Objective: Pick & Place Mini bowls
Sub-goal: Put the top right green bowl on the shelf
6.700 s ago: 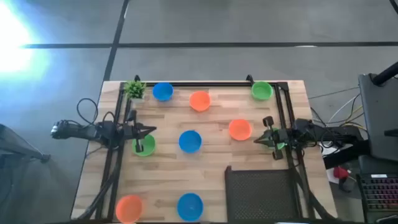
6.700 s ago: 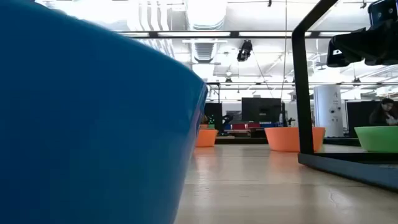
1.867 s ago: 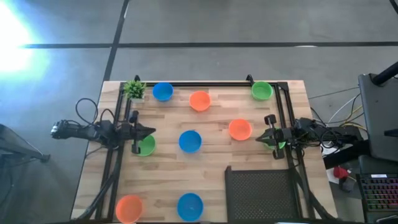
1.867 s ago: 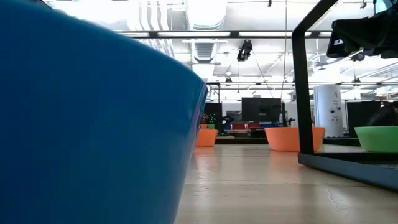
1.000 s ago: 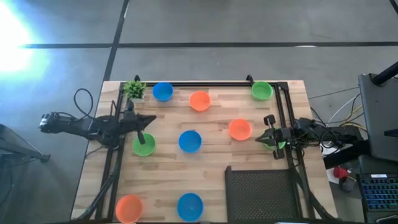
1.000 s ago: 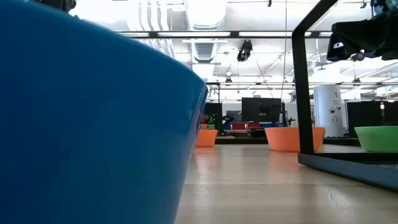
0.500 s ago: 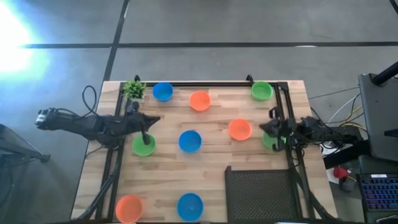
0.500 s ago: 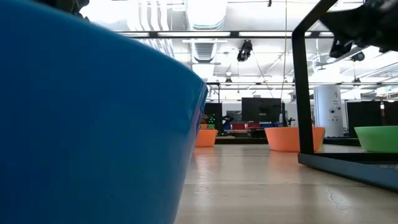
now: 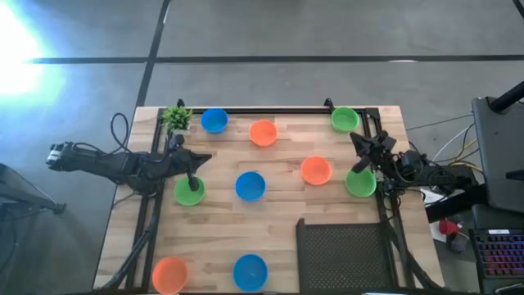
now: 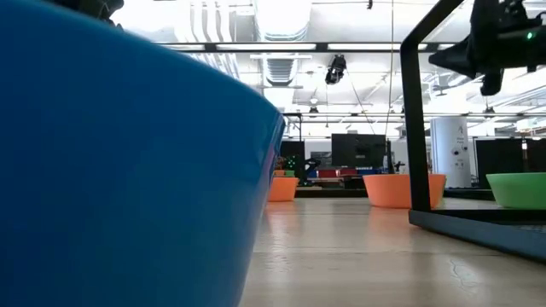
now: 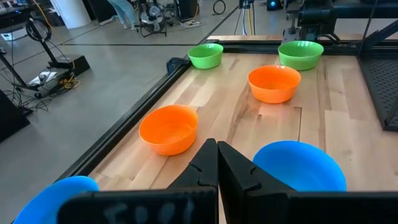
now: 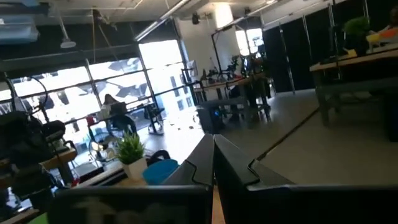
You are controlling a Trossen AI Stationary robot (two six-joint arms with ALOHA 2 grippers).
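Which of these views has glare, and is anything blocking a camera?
High view: bright glare washes out the floor at the top left. Low view: a blue bowl right against the lens fills the left half, and overhead lights are blown out.

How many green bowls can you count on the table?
3: one at the far right corner, one at the right edge beside the right end effector, one on the left under the left end effector. None seems hidden.

My left gripper (image 9: 196, 159) sat over the table's left side, its arm stretched in level from the left, fingers (image 11: 214, 163) pressed together. My right gripper (image 9: 355, 141) was raised at the right edge, angled up toward the far side, fingers (image 12: 210, 158) closed.
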